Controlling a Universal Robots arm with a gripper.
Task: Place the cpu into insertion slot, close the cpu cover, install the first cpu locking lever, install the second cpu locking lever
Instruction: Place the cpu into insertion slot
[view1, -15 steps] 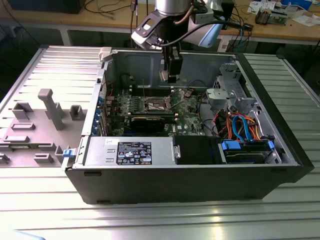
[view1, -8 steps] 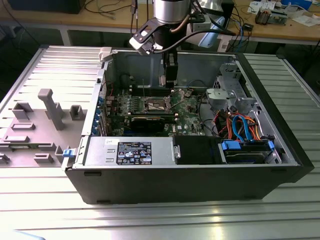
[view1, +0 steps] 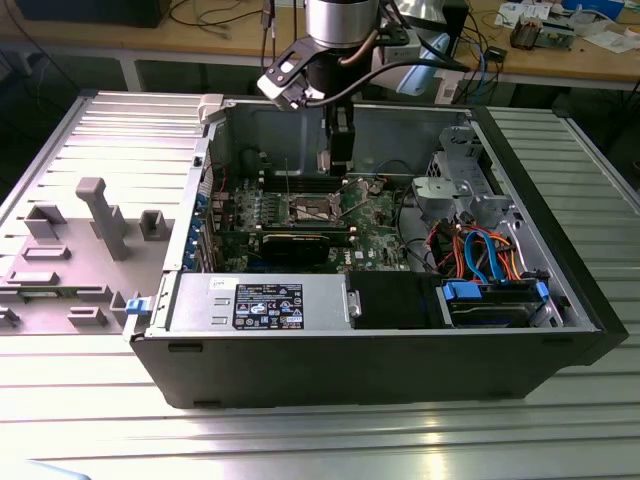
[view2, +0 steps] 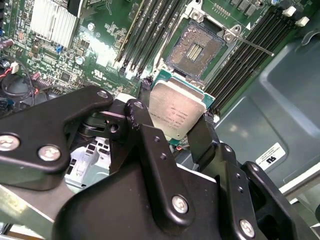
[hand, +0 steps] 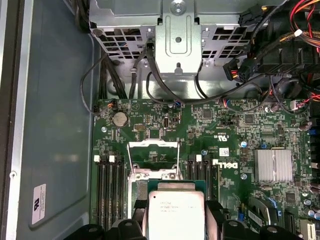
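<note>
Fingertips of my black jointed-metal gripper (view2: 175, 119) are pinched on two opposite edges of the cpu (view2: 176, 111), a small flat square chip with a dull silver metal top and a green edge. The first wrist view shows the same grip, gripper (hand: 176, 220) on cpu (hand: 175, 212). I see faint lines of print across the lid and leave them unread. The frame edge cuts off the chip's near part in the first wrist view, and the fingers hide its sides.

The chip hangs above the green motherboard (hand: 225, 125), near the insertion slot (view2: 197, 50) but not in it. That small square socket has a silver metal rim, and its contact field lies bare in the second wrist view. In the first wrist view the chip covers most of the socket. Past it stands the cpu cover (hand: 153, 144), a thin silver-grey frame plate with a large window; I cannot judge its tilt. Long black memory slots (hand: 112, 192) flank the socket.

White lettering sits on the board, and a white printed sticker (hand: 38, 202) on the grey case wall. Farther off is a perforated grey metal drive cage (hand: 177, 35). In the exterior view the gripper (view1: 337, 165) is down inside the open black tower case (view1: 350, 370), whose grey power supply box (view1: 200, 300) carries a dark label (view1: 268, 305) with white print.
</note>
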